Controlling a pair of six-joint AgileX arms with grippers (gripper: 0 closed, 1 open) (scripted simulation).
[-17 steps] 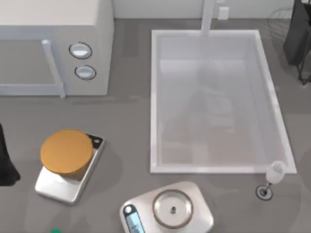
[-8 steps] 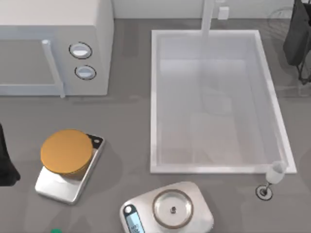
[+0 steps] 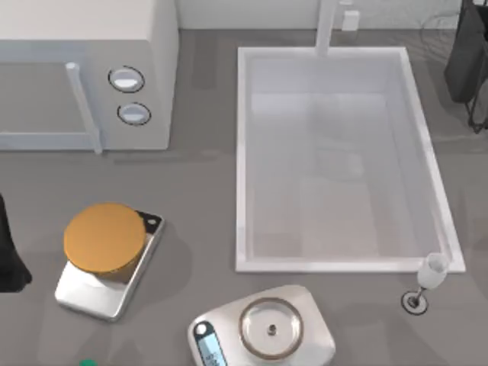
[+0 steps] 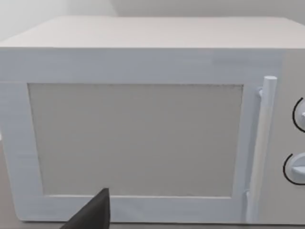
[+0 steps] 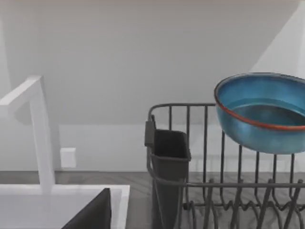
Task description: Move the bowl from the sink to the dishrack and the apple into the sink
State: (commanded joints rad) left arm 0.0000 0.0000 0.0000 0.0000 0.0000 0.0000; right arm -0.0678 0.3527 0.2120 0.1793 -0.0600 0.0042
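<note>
In the right wrist view, the bowl (image 5: 259, 112) is cut off at the picture's edge, above the dishrack (image 5: 224, 191), whose lower part runs out of the picture. What holds the bowl is unseen. In the left wrist view, the microwave (image 4: 138, 138) knobs are cropped. From above, only the left gripper shows, partly beyond the left edge.

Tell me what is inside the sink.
The sink holds no bowl or apple in the top view; its basin floor shows bare. The blue bowl sits over the dishrack.
</note>
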